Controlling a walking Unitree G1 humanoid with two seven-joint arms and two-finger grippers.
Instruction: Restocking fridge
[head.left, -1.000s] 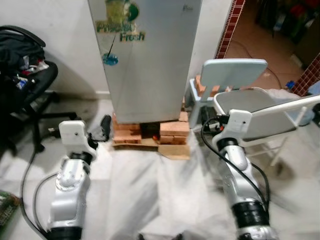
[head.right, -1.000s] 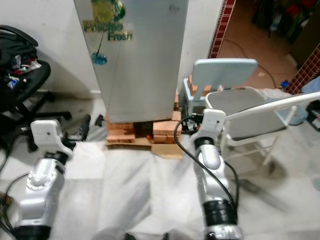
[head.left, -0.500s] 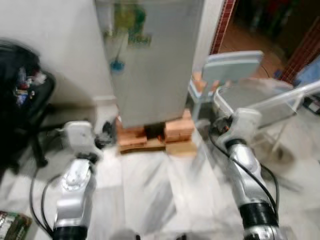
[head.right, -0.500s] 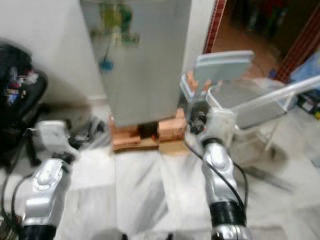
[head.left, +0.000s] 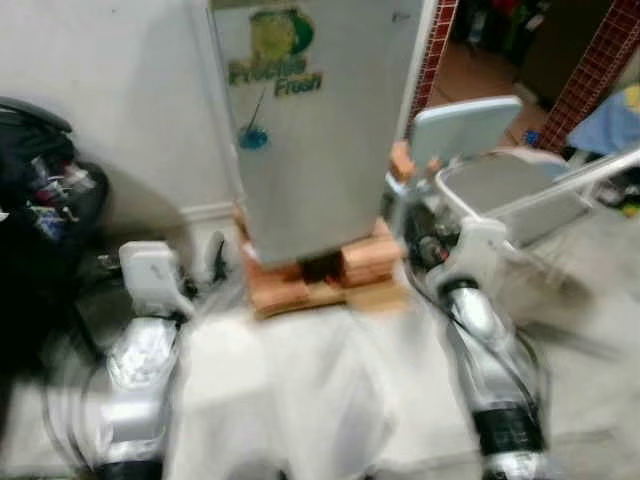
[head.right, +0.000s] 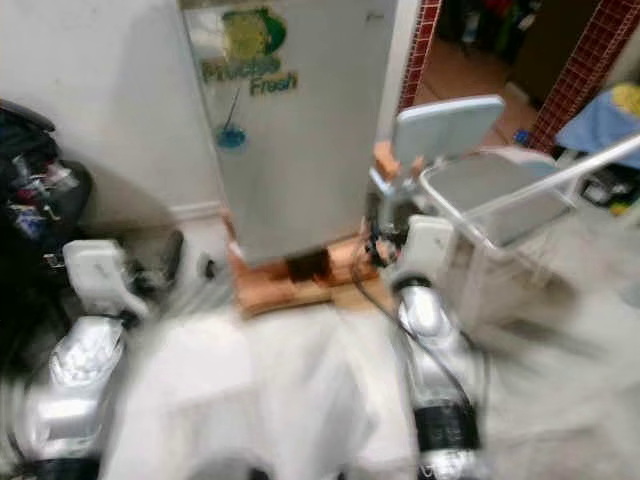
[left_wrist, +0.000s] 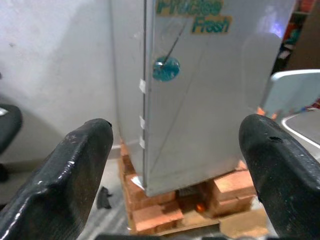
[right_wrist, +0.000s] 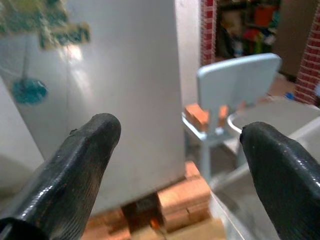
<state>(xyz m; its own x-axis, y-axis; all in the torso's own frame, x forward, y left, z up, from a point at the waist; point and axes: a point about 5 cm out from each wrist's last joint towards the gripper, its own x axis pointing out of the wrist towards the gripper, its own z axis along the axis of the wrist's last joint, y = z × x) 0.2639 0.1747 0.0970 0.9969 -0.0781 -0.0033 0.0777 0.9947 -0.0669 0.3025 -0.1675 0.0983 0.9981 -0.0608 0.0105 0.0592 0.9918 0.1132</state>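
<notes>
The fridge stands shut on a brick stack straight ahead of me, so I judge I'm on the approach. My left tool and right tool both point at the fridge, fingers spread, carrying nothing. Next I need to close in and find the door edge; a chair crowds the fridge's right side.

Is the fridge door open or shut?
Shut: the fridge door lies flush against the cabinet, its front sticker facing out, no interior showing.

A pale floor carries stacked bricks under the grey fridge.
</notes>
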